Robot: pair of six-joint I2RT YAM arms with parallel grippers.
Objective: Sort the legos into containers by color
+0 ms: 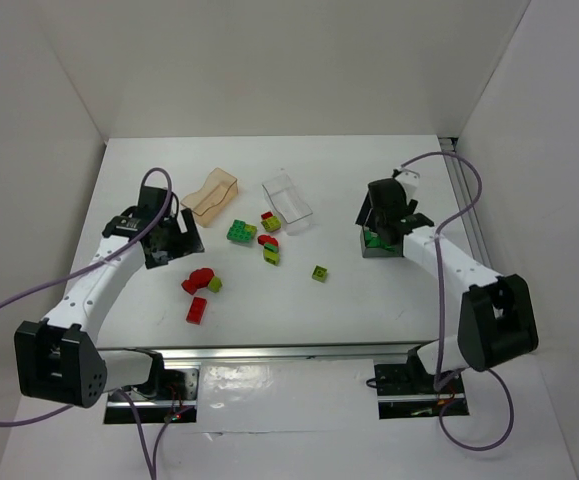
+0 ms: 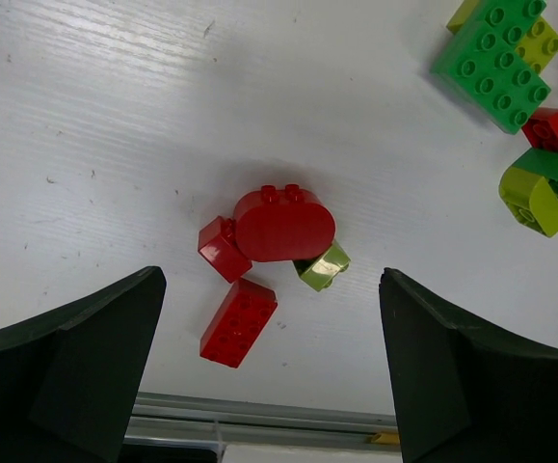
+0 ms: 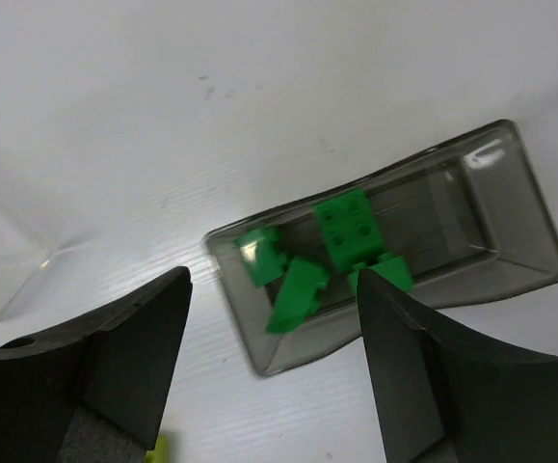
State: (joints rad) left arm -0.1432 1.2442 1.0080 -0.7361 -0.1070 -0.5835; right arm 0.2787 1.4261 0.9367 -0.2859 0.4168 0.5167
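My left wrist camera shows studs: the left end effector gapes empty over red legos on the counter. Only overhead shows the orange container and the whole clear container. The right end effector, jaws apart, hangs above the smoky grey container (green legos inside).

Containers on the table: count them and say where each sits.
3. The orange container lies back left of centre, the clear container just right of it, the smoky grey container far right under the right gripper. None seems hidden.
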